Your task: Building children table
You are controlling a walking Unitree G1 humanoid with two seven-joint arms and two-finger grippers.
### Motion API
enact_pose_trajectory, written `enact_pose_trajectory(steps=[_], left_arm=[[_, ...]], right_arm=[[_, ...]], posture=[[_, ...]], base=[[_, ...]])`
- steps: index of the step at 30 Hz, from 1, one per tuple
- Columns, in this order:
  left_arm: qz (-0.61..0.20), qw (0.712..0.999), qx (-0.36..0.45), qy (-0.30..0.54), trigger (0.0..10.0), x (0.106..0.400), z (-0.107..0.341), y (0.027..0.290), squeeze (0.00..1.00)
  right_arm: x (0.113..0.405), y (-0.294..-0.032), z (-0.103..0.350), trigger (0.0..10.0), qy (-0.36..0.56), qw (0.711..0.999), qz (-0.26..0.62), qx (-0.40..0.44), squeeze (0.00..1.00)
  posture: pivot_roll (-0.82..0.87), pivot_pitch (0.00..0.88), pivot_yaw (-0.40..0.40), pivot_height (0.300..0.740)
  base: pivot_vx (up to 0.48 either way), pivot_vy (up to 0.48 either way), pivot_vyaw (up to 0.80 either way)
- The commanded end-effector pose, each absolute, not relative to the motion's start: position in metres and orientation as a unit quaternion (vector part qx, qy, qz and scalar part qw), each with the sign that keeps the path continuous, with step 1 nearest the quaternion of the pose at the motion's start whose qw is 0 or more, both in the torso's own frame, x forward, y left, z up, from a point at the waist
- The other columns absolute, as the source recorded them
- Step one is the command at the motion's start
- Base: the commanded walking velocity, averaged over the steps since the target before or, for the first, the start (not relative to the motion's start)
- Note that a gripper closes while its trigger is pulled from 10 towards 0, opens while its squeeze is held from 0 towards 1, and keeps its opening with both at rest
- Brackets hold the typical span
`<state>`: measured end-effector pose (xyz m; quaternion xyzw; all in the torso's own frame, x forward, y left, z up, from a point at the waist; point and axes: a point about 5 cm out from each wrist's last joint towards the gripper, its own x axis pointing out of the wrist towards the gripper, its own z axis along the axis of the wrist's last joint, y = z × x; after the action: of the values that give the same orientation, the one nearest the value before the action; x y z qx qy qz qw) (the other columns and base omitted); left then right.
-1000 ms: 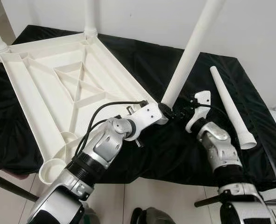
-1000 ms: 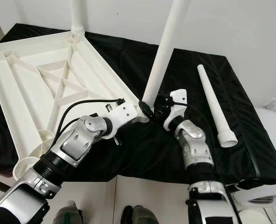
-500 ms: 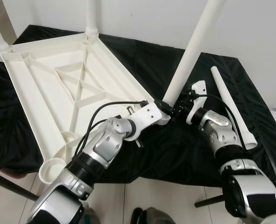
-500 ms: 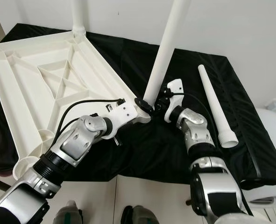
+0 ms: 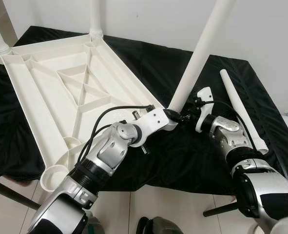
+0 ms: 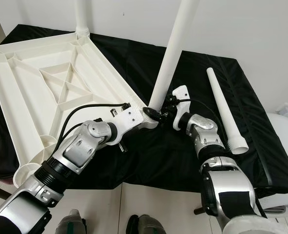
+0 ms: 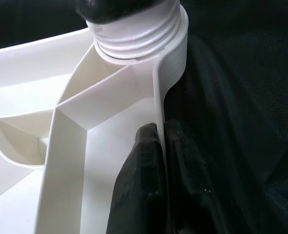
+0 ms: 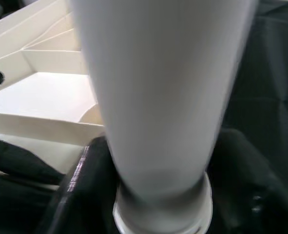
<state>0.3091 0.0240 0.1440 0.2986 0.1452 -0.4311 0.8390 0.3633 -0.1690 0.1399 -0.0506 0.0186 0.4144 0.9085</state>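
Left gripper [image 7: 161, 146] pinched the tabletop [image 5: 61, 92] rim beside the corner socket; right gripper [image 5: 182, 116] clamped the leg [image 5: 197, 58] base, standing tilted in that socket

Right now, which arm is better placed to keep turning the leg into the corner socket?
The right. The right gripper is at the base of the leg, which stands in the tabletop's corner socket. The left gripper is pinched on the tabletop's rim, so it serves better to steady it.
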Motion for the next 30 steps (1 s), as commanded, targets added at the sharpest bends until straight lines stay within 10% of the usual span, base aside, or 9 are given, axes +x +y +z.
enact_pose_trajectory(steps=[1, 9, 10, 13, 14, 30], left_arm=[[-0.443, 0.834, 0.306, 0.125, 10.0, 0.308, 0.153, 0.014, 0.0], [-0.443, 0.833, 0.305, 0.124, 10.0, 0.308, 0.153, 0.014, 0.0], [-0.443, 0.834, 0.305, 0.125, 10.0, 0.308, 0.153, 0.014, 0.0], [-0.443, 0.834, 0.305, 0.125, 10.0, 0.307, 0.152, 0.014, 0.0], [-0.443, 0.834, 0.304, 0.125, 10.0, 0.307, 0.152, 0.014, 0.0], [-0.445, 0.834, 0.3, 0.128, 10.0, 0.304, 0.149, 0.012, 0.0]], right_arm=[[0.365, -0.176, 0.143, 0.0, 0.016, 0.913, 0.405, -0.056, 0.0], [0.363, -0.179, 0.142, 0.0, 0.012, 0.914, 0.401, -0.053, 0.0], [0.363, -0.179, 0.141, 2.1, 0.007, 0.917, 0.397, -0.047, 0.0], [0.363, -0.179, 0.141, 2.1, 0.004, 0.918, 0.394, -0.043, 0.0], [0.362, -0.178, 0.14, 10.0, -0.001, 0.919, 0.393, -0.035, 0.0], [0.349, -0.136, 0.135, 10.0, -0.062, 0.941, 0.329, 0.058, 0.0]], posture=[[0.09, 0.023, -0.104, 0.74], [0.09, 0.024, -0.105, 0.74], [0.09, 0.025, -0.108, 0.74], [0.09, 0.025, -0.108, 0.74], [0.09, 0.028, -0.112, 0.74], [0.09, 0.025, -0.123, 0.74]], base=[[0.0, 0.0, 0.0], [0.0, 0.0, 0.0], [0.0, 0.0, 0.0], [0.0, 0.0, 0.0], [0.0, 0.0, 0.0], [0.0, 0.0, 0.0]])
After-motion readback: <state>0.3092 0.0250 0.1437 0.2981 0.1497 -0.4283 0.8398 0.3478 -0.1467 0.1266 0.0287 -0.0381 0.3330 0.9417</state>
